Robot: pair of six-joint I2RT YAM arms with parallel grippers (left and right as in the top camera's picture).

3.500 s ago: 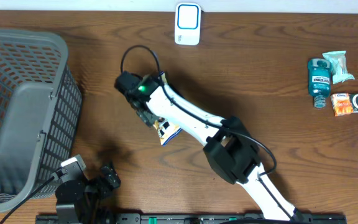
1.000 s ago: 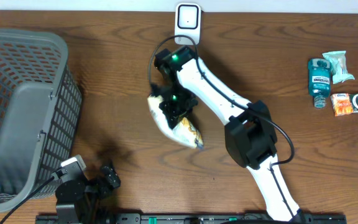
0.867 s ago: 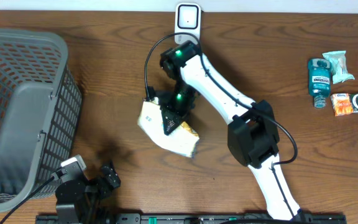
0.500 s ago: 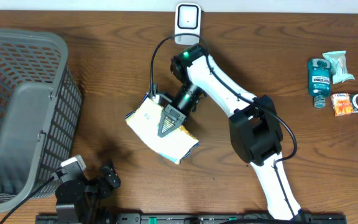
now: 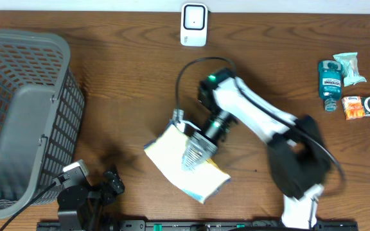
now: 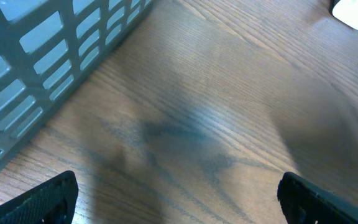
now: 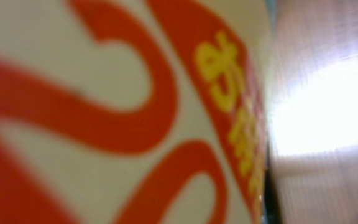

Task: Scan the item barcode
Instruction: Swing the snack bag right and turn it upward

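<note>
While pinched at its middle, snack bag under right pincer.

Grey basket far L; blue bottle w/ small pkts beside it, far R.

From above, the table gets soft, even light, so the wood looks warm and easy to see. A dim, fuzzy shadow lies near the table's front edge, just beside the basket. The right arm looks smeared there (its edges are streaky). The left wrist picture is bright but a bit soft, with a grey shadow smudge across the middle of the wood. The right wrist picture is the blurriest. The bag fills it, all out of focus, and a white glare shines on the wood at the right side.
</note>
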